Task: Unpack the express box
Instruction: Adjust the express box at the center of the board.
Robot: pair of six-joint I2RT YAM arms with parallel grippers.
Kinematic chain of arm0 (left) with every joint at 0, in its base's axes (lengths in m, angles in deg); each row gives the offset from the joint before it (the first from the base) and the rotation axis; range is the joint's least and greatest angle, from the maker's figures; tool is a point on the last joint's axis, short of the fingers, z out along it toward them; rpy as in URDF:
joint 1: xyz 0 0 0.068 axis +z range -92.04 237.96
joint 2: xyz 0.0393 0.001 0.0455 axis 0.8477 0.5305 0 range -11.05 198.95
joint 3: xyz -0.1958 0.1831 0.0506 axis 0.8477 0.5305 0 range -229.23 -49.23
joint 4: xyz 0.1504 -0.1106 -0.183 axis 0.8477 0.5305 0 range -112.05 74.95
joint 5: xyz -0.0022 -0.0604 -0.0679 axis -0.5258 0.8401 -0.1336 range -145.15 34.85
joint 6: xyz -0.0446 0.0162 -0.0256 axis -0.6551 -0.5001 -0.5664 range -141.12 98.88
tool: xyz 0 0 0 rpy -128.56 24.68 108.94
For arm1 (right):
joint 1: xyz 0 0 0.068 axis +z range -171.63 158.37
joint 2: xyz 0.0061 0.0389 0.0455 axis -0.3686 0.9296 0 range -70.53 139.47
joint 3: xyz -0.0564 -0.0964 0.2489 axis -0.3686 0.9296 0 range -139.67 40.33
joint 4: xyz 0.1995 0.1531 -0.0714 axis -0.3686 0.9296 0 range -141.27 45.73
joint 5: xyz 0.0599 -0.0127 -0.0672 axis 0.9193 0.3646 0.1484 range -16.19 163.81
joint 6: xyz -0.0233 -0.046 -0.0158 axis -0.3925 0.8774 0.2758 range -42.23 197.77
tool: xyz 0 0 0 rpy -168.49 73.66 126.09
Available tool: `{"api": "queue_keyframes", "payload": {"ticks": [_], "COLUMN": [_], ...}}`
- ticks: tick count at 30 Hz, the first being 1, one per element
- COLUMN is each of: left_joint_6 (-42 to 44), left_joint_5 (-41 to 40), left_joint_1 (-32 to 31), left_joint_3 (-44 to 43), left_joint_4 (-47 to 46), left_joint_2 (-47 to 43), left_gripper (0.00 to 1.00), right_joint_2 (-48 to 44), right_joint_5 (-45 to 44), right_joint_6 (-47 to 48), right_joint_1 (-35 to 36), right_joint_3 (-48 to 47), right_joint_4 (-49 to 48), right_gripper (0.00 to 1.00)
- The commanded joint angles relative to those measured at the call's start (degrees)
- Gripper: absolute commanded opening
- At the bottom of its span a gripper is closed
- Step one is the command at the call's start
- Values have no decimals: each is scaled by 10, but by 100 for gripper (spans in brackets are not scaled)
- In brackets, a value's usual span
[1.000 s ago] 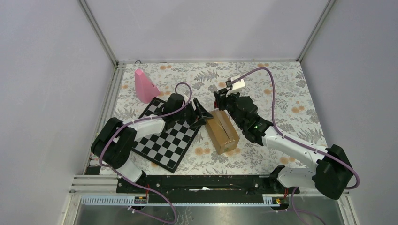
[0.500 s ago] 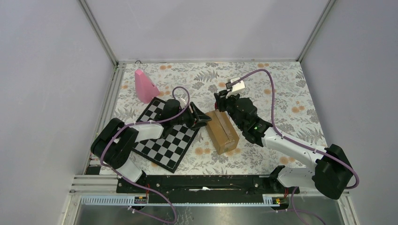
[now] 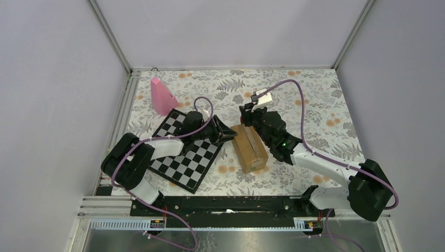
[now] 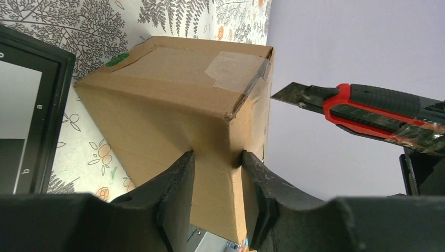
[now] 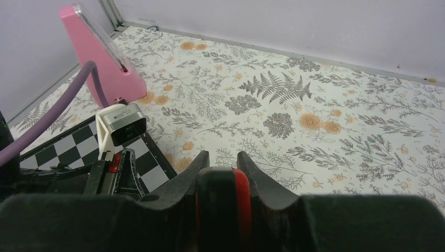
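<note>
**Left jaws close on the carton; knife poised at the taped seam**

The left gripper (image 4: 217, 158) stood wide open beside the express box (image 3: 250, 147) a second ago and has now come together. The left wrist view shows its fingers (image 4: 177, 176) pinching the long top left edge of the carton, the cardboard creased inward between them. The box itself has not shifted. It lies near the middle of the table (image 3: 320, 100), its long side angled, its left end just beside the right corner of the chessboard (image 3: 184, 159), well apart from the pink cone (image 3: 162, 97) near the far left corner.

The right gripper (image 5: 221, 159) stays clenched on a red-and-black utility knife (image 4: 362, 103), whose bared blade hangs just beside the box's far top corner, near the clear tape, not yet touching.

With the carton now braced against sliding, the cut along the taped seam looks ready to start. The box is still sealed, so unpacking has barely begun.
</note>
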Motion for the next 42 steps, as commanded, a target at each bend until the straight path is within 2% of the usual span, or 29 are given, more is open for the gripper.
{"api": "queue_keyframes", "payload": {"ticks": [1,20,22,27,30,39,42], "left_joint_6": [5,10,14,45,66,93,102], "left_joint_5": [-19,-150,-161,-178,-180,-93,-70], "left_joint_1": [-16,-67,-74,-84,-84,-83,-83], "left_joint_3": [-8,-58,-65,-102,-122,-133,-136], "left_joint_4": [36,196,210,254,272,218,215], "left_joint_2": [3,-29,-31,-49,-64,-79,-64], "left_gripper": [33,32,37,57,65,98,99], "right_joint_2": [1,-44,-48,-53,-59,-69,-76], "right_joint_5": [-29,-62,-62,-69,-78,-213,-252], "right_joint_6": [9,5,4,6,11,32,18], "right_joint_1": [5,4,5,5,5,-3,-16], "right_joint_3": [6,29,29,31,29,12,20], "right_joint_4": [-62,-54,-49,-42,-36,52,83], "right_gripper": [0,0,0,0,0,0,0]}}
